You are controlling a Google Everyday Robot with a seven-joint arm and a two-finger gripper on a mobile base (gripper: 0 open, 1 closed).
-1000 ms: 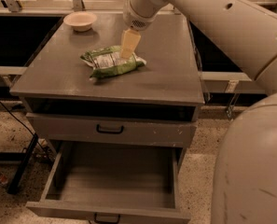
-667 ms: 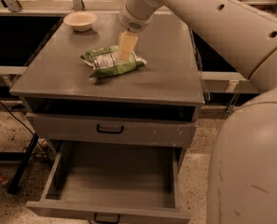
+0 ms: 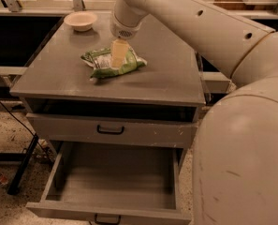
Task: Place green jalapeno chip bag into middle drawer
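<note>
Camera view: the tool is over the green jalapeno chip bag, which lies on the table; whether it is clamped I cannot tell. Below, the middle drawer stands pulled open.

End effector over bag on desk; bowl at back-L corner; drawer open below, under shut drawer front w/ black handle.
</note>
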